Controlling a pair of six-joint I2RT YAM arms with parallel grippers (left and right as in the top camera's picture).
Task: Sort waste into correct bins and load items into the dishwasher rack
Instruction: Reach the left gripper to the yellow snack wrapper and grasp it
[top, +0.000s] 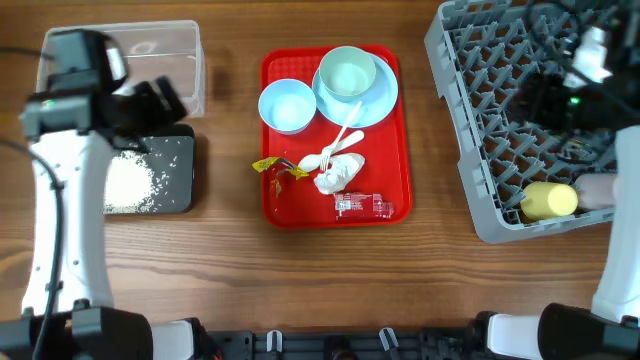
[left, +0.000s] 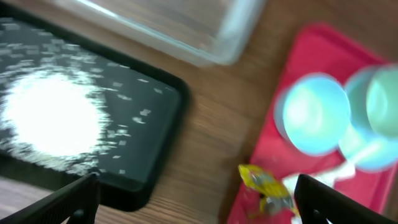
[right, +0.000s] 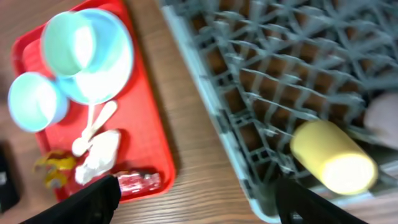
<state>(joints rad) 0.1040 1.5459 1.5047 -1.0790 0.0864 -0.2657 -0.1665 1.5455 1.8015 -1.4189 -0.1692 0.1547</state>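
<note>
Left tool (left: 196, 196), spread wide and empty, hangs over the black tray's (left: 163, 127) rice grains (left: 50, 118). Right tool (right: 196, 191), likewise spread, hangs beside the rack (right: 261, 68) where the yellow cup (right: 333, 155) lies. Bowls (top: 287, 105) and tissue (top: 338, 176) crowd the red tray (top: 388, 160).

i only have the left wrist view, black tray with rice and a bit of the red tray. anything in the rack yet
Observer: Yes. The yellow cup lies on its side in the grey rack, near its front edge.
Operator: ok, is the red wrapper anywhere, i only see the yellow wrapper
Observer: It lies on the red tray, by the front edge, just in front of the crumpled tissue.
Operator: and the right tool
Observer: It is open and empty, above the rack's edge that faces the red tray, close to the cup.
</note>
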